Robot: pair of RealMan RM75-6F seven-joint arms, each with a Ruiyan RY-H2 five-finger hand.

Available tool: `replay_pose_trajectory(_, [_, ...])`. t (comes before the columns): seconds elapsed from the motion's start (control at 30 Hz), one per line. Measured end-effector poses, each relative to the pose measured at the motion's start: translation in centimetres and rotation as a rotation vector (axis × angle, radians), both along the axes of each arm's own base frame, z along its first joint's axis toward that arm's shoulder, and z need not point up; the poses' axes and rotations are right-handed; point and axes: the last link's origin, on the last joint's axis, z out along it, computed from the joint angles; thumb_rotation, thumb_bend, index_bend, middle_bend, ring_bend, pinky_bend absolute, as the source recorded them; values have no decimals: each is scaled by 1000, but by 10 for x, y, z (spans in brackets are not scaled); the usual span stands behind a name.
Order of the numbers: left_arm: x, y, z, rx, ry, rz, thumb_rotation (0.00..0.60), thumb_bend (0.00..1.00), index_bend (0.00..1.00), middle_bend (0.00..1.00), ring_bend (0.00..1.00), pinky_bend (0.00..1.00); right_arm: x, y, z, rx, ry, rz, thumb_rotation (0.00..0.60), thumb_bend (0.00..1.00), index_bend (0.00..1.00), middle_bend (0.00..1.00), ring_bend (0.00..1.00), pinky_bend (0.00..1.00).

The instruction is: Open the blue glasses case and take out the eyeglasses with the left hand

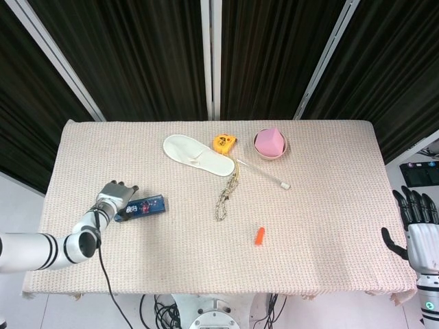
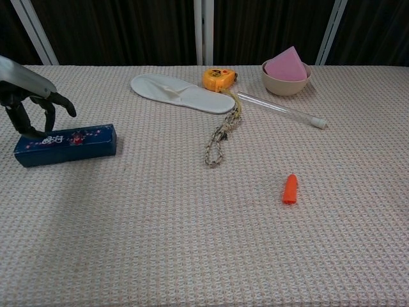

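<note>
Head view: blue glasses case [image 1: 142, 206] lies flat and closed on the woven table cover [image 1: 329, 226], near the left edge, long axis roughly across the table. Left hand [image 1: 115, 197] sits at the case's left end, fingers curled down over it; whether they actually press the case I cannot tell from here. Right hand [image 1: 420, 229] hangs off the table's right edge, fingers apart, holding nothing. White slipper [image 1: 197, 155], yellow tape measure [image 1: 223, 142], bowl with a pink cone [image 1: 270, 144], clear tube [image 1: 262, 171], braided cord [image 1: 228, 192] and an orange piece [image 1: 259, 236] lie well apart from the case.

Chest view: the case [image 2: 67, 145] rests on its broad face, lid shut, no eyeglasses showing. Left hand [image 2: 30, 102] arches over its far left end, fingertips [image 2: 46, 131] at or just above the top edge, not wrapped around it.

Judgement: the opening step is in hand, not yet done. The next move calls for finding the lid seam and prying it up while the body stays pinned; a light case may slide or tip under one-handed leverage.
</note>
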Motion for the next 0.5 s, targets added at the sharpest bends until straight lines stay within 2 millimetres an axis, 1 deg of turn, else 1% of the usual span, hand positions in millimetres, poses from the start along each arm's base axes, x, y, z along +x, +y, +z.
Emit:
replay_pose_trajectory(0.1, [1,-3,2,-9,-17,4,508,404,52,247,0,0,0,-1,-1,4,5,-1,600,305,0,0,0,0])
replay_pose_trajectory(0.17, [2,-4,2,-8,-30,-2,506,371,44,201,0,0,1,-1,-2,6,7,1,600,305,0,0,0,0])
replay_pose_trajectory(0.2, [2,-4,2,-6,-36,-7,505,348,41,186,0,0,2,-1,-2,6,7,4,600,305,0,0,0,0])
replay_pose_trajectory(0.23, [3,-3,2,1,-44,-15,503,291,37,162,0,0,2,-1,-2,5,7,5,600,305,0,0,0,0])
replay_pose_trajectory(0.3, [3,-2,2,14,-60,-31,503,210,34,139,0,1,2,-1,-2,5,8,4,600,305,0,0,0,0])
replay_pose_trajectory(0.37, [3,-2,2,33,-83,-53,511,157,33,130,0,24,1,-1,-2,7,8,0,600,306,0,0,0,0])
replay_pose_trajectory(0.47, [4,-6,2,59,-134,-75,527,137,34,129,34,87,0,-2,-2,11,9,-8,600,305,0,0,0,0])
replay_pose_trajectory(0.5, [4,-8,2,65,-154,-78,546,136,34,132,59,112,0,-2,-2,12,9,-9,600,306,0,0,0,0])
